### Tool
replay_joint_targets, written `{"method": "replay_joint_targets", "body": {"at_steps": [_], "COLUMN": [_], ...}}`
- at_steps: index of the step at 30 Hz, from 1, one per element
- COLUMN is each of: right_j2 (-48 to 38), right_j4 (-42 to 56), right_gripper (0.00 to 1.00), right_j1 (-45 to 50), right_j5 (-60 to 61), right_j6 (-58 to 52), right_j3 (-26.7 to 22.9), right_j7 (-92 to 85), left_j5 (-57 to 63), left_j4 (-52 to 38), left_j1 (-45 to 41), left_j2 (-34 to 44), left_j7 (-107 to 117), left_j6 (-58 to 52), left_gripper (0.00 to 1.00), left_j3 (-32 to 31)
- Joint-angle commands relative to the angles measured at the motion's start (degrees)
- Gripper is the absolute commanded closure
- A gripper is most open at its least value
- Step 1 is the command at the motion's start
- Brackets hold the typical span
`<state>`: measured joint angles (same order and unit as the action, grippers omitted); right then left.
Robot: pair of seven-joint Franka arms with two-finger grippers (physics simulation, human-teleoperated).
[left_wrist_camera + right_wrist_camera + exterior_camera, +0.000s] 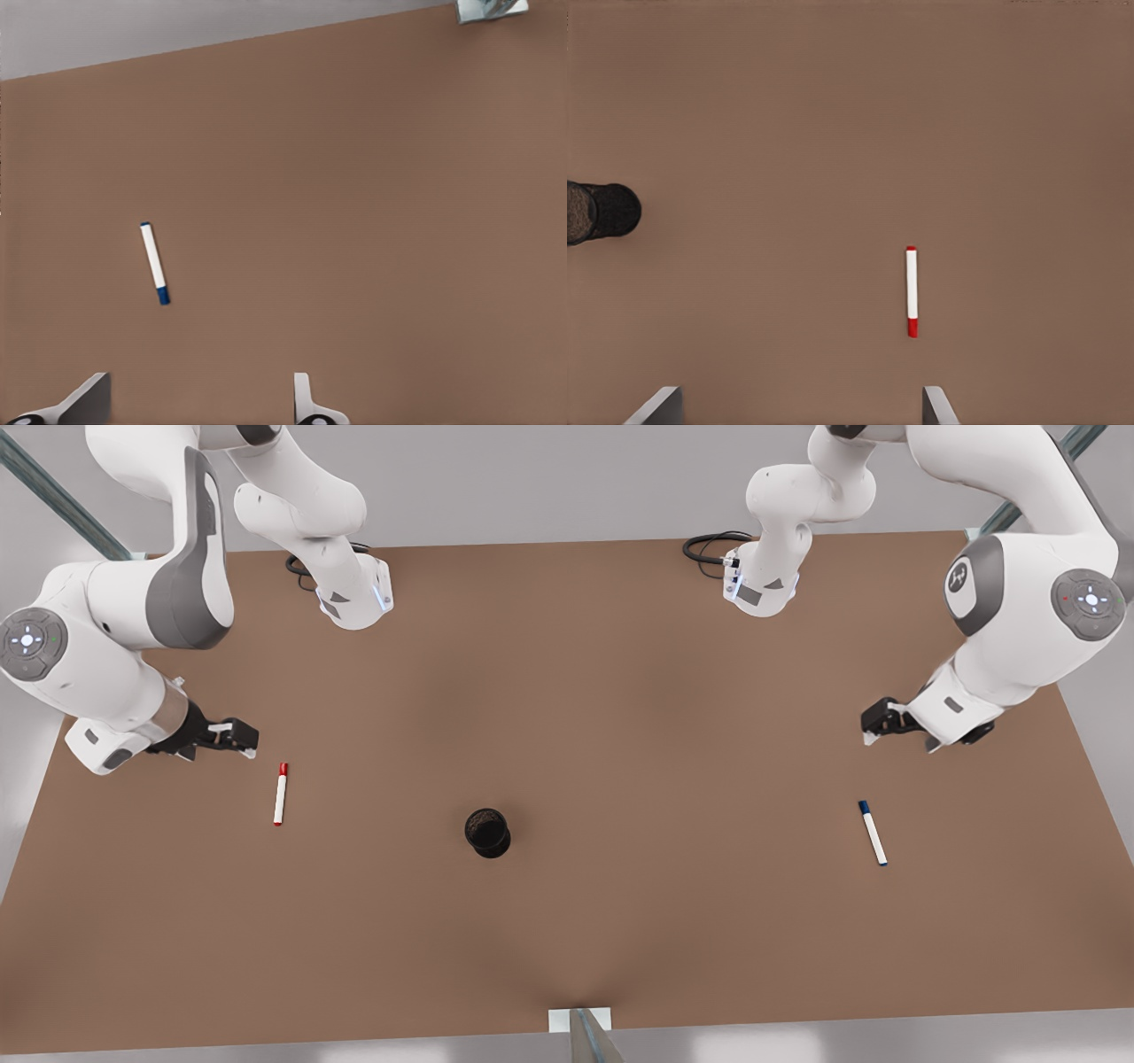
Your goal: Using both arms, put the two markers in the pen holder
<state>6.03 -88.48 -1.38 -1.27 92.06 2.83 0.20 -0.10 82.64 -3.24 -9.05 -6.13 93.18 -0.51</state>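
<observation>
Brown surface carries everything: the holder stands upright near the middle, the red marker lies flat toward the front view's left, and the blue marker lies flat toward the front view's right. Both markers are well apart from the holder, and neither is touched.

Matching the wrist views, the right end effector is the one at the front view's left, near the red marker; its fingertips stand wide apart and empty. The red marker lies just beyond it, toward the near edge of the surface, with its long axis running almost straight from far edge to near edge and the red cap at the far end. In the right wrist view the marker sits off toward one fingertip, not centred in the gap.

The left end effector hovers at the front view's right, its fingertips also spread and empty. The blue marker lies near it, slightly slanted, and again off-centre.

Each arm is plainly nearer its own marker, so the coming move likely needs each end effector shifted over its barrel, with its fingers closing across the barrel.
</observation>
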Motion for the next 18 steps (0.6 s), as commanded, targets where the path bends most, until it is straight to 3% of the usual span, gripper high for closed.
{"method": "replay_joint_targets", "body": {"at_steps": [1, 5, 12, 18], "right_j2": [-0.05, 0.47, 15.59, 13.75], "right_j4": [0.07, 0.07, -4.15, -14.95], "right_gripper": [0.00, 0.00, 0.00, 0.00], "right_j1": [-0.20, -0.20, -0.29, -1.69], "right_j5": [-0.05, -0.05, -2.07, -4.00], "right_j6": [1.81, 2.07, 22.81, 29.57], "right_j3": [0.16, 0.16, -0.02, -0.02], "right_j7": [-0.03, 0.15, -0.03, 0.15], "left_j5": [0.19, 0.45, -0.60, -0.43], "left_j4": [-0.02, 0.15, 11.74, 16.50], "left_j1": [-0.01, 2.36, 8.25, 11.77], "left_j2": [-0.09, -8.52, -18.11, -22.76], "left_j7": [-0.20, 10.61, 12.54, 10.44], "left_j6": [3.06, 9.48, 40.48, 50.35], "left_gripper": [0.00, 0.00, 0.00, 0.00], "left_j3": [-0.02, 0.25, 0.42, 0.42]}}
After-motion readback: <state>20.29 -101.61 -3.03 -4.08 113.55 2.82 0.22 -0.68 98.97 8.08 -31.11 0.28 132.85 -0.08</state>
